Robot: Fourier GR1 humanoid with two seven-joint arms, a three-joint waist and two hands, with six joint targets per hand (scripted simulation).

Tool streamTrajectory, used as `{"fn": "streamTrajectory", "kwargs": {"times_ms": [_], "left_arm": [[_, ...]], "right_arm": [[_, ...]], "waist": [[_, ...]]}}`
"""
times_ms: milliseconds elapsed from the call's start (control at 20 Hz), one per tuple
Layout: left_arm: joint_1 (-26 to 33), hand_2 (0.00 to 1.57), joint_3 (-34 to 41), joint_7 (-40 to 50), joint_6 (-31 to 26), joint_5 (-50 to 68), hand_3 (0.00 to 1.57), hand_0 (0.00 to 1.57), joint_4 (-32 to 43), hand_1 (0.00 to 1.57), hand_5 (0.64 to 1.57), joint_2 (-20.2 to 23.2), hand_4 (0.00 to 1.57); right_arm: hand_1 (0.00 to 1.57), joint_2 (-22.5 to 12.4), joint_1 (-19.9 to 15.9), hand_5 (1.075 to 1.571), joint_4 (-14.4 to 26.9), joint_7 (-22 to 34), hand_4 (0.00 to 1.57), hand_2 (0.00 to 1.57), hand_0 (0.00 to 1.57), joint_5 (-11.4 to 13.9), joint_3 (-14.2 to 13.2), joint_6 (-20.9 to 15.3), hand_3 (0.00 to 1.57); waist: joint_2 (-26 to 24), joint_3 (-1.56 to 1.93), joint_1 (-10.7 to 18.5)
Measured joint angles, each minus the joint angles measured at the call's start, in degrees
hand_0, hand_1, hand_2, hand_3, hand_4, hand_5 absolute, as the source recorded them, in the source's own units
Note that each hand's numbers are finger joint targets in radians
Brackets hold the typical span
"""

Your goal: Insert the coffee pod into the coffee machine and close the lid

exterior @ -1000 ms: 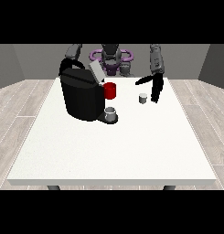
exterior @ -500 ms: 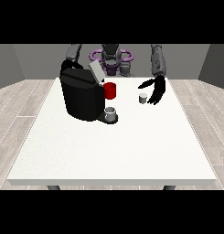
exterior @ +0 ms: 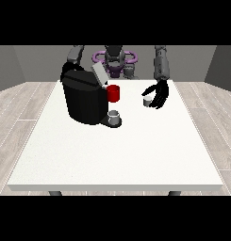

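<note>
A small grey coffee pod [exterior: 146,101] stands on the white table [exterior: 117,150], right of the machine. The hand at the view's right [exterior: 158,94] hangs just beside the pod on its right, open, with its fingers spread and pointing down around it; I cannot tell whether they touch it. The black coffee machine [exterior: 84,99] stands at the table's back left with its grey lid [exterior: 99,75] tilted up. A red part [exterior: 113,93] sticks out at its front. The arm at the view's left [exterior: 75,55] runs behind the machine, which hides part of its hand.
A grey cup [exterior: 114,116] sits on the machine's base under the red part. The robot's torso [exterior: 115,61] stands behind the far table edge. White tabletop stretches towards the camera in front of the machine and pod.
The hand at the view's right has come down and slightly left, closer to the pod. The machine, lid and cup have not moved.
</note>
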Motion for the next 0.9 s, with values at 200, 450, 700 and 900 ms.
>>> {"fn": "streamTrajectory", "kwargs": {"times_ms": [200, 450, 700, 900], "left_arm": [[-1.51, 0.97, 0.6, -1.16, 3.31, -1.57, 0.74, 0.82, 1.62, 0.82, 1.571, -0.57, 0.39], [-2.88, 1.04, 0.83, -2.98, 6.28, -4.04, 0.82, 0.93, 4.11, 0.93, 1.571, 0.22, 0.28], [-4.33, 1.29, 0.01, -2.61, 7.21, -7.02, 1.18, 1.17, 6.32, 1.17, 1.571, 0.98, 0.41], [-5.02, 1.46, 0.3, -5.24, 6.97, -7.57, 1.42, 1.42, 7.05, 1.42, 1.571, 1.4, 0.56]], "right_arm": [[0.0, -0.15, -0.27, 1.571, 0.21, 0.33, 0.49, 0.0, 0.0, 0.23, 0.04, -0.03, 0.0], [0.0, 0.36, -1.2, 1.571, -0.13, 0.44, 0.49, 0.0, 0.0, -0.48, -0.3, -0.25, 0.0], [0.0, 0.46, -1.1, 1.571, -0.09, -0.32, 0.53, 0.0, 0.0, -1.28, -0.41, 0.52, 0.0], [0.0, 0.31, -0.47, 1.571, 0.67, -1.43, 0.41, 0.0, 0.0, -1.87, -0.99, 0.92, 0.0]], "waist": [[0.12, 0.02, -0.26], [0.85, 0.01, -0.72], [1.27, 0.06, -1.46], [1.38, 0.03, -1.18]]}}
